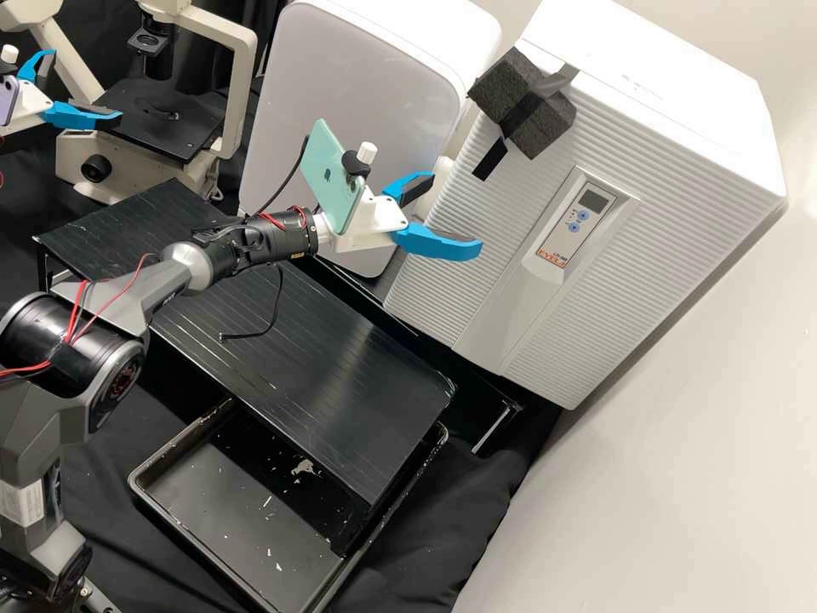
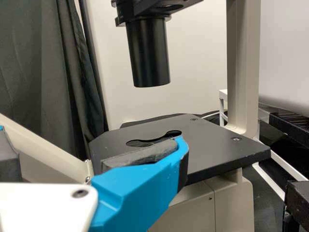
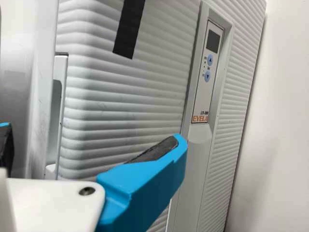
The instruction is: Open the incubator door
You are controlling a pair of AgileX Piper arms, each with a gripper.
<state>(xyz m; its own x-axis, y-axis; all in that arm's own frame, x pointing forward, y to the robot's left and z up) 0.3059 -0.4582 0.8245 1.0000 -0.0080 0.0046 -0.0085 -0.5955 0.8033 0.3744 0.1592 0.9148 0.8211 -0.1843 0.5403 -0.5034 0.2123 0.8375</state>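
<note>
Incubator door [image 1: 502, 213]: white, ribbed, on the front of the white incubator [image 1: 672, 128] at upper R of high view; looks shut against the body. Ctrl panel [image 1: 576, 218] w/ small display + 2 blue btns is set in the door front. Dark foam block [image 1: 534, 111] sits at door's top corner w/ blk tape [image 1: 489, 159] hanging onto the ribs.

R gripper [image 1: 458, 211] is open, fingers apart, nothing btwn them, near the door; one finger overlaps the ribs in R wrist view, can't tell if touching. Mint phone [image 1: 328, 179] mounted on R gripper.

L gripper [image 1: 87, 83] also open & holding nothing, high view's upper L, by the microscope [image 1: 242, 85]; L wrist view has a finger in front of the blk stage [image 2: 217, 145].

Blk grooved board [image 1: 323, 340] lies under R arm, partly over a blk tray [image 1: 213, 511] w/ pale flecks. Rounded white unit [image 1: 357, 94] stands btwn microscope & incubator.
</note>
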